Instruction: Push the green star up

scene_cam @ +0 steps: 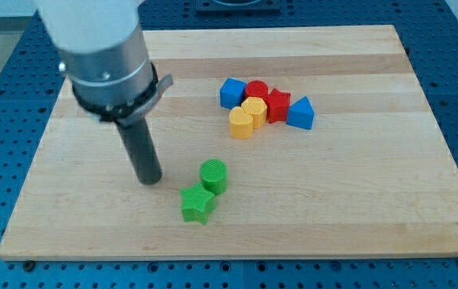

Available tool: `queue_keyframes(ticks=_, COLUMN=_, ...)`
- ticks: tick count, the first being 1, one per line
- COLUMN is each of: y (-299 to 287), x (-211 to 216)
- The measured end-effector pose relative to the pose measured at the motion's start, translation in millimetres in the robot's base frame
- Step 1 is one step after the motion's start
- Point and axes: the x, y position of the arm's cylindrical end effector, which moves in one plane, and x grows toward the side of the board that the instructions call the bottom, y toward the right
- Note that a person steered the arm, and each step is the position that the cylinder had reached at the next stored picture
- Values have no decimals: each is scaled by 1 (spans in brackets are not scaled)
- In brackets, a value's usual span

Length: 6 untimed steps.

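Observation:
The green star [198, 204] lies low on the wooden board, a little left of centre. A green cylinder [213, 176] stands just above and to the right of it, touching it. My tip [149, 180] rests on the board to the left of both green blocks, about level with the cylinder and slightly above the star, a short gap away from them.
A cluster sits toward the view's upper right: a blue cube [231, 93], a red cylinder [256, 90], a red star [278, 105], a blue triangle [300, 113], and two yellow blocks [247, 118]. The board [357, 201] has blue perforated table around it.

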Motion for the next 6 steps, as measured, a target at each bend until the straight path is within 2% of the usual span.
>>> queue_keyframes(ticks=1, y=0, x=40)
queue_keyframes(ticks=2, y=19, x=52)
queue_keyframes(ticks=4, y=75, x=44)
queue_keyframes(ticks=6, y=97, x=11)
